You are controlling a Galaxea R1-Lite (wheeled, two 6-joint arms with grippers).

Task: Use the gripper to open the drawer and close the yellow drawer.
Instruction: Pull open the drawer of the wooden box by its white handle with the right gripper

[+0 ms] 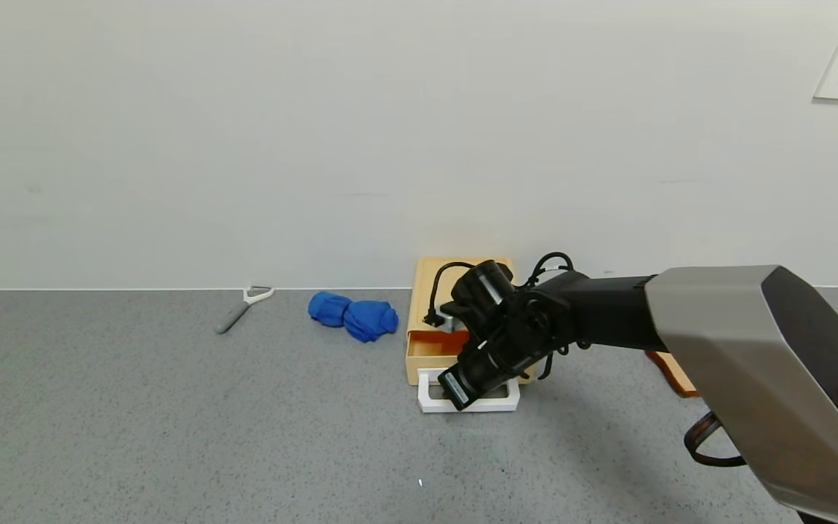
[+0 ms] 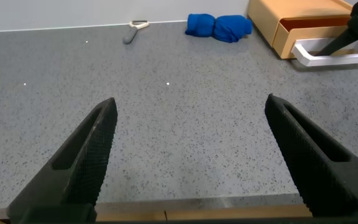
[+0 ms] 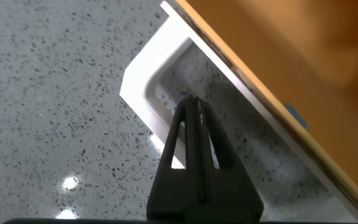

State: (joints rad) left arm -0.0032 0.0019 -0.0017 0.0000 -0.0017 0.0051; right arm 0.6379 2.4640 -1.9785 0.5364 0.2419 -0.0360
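The pale yellow-tan drawer (image 1: 420, 358) stands pulled partly out of its flat case (image 1: 426, 273) at the back of the grey table, near the wall. Its orange inside shows. Its white loop handle (image 1: 429, 397) lies at the front. My right gripper (image 1: 455, 397) is shut, fingers pressed together, with its tip poking down inside the loop of the handle (image 3: 138, 93) in the right wrist view (image 3: 192, 102). My left gripper (image 2: 190, 102) is open and empty, held well above the table's near edge. The left wrist view shows the drawer (image 2: 300, 34) far off.
A crumpled blue cloth (image 1: 353, 314) lies just left of the case. A grey-handled peeler (image 1: 241, 307) lies farther left by the wall. A brown-orange object (image 1: 675, 372) is partly hidden behind my right arm. Bare grey tabletop (image 1: 208, 437) spreads in front.
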